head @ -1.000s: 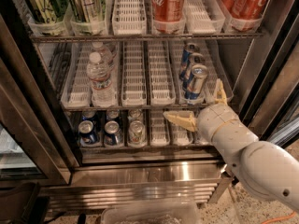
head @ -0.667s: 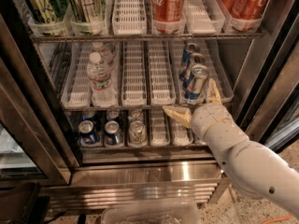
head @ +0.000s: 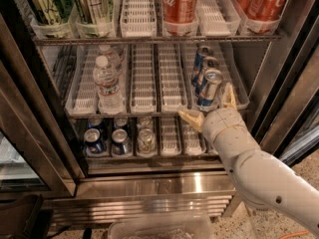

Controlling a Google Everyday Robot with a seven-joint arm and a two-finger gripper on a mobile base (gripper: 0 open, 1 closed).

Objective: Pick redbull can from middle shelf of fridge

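Observation:
The fridge (head: 149, 183) stands open in front of me. Its middle shelf (head: 172, 86) carries white slotted lane trays behind a steel front bar. Three slim blue-and-silver redbull cans stand in a row in the right lane; the front redbull can (head: 209, 87) is at the shelf's front edge. My gripper (head: 210, 107) is open just in front of and slightly below this can. One finger (head: 191, 118) points left under the shelf bar and the other finger (head: 229, 96) rises to the right of the can. Neither touches it.
Water bottles (head: 106, 83) stand in the middle shelf's left lane. Red Coca-Cola cans (head: 178, 4) and green cans (head: 45, 4) are on the shelf above. Dark-blue cans (head: 94, 141) and a silver can (head: 146, 139) are below. The dark door frame (head: 291, 83) is close on the right. A clear bin (head: 159, 228) lies on the floor.
My gripper has moved a little forward toward the front redbull can. The cans and bottles have not moved.

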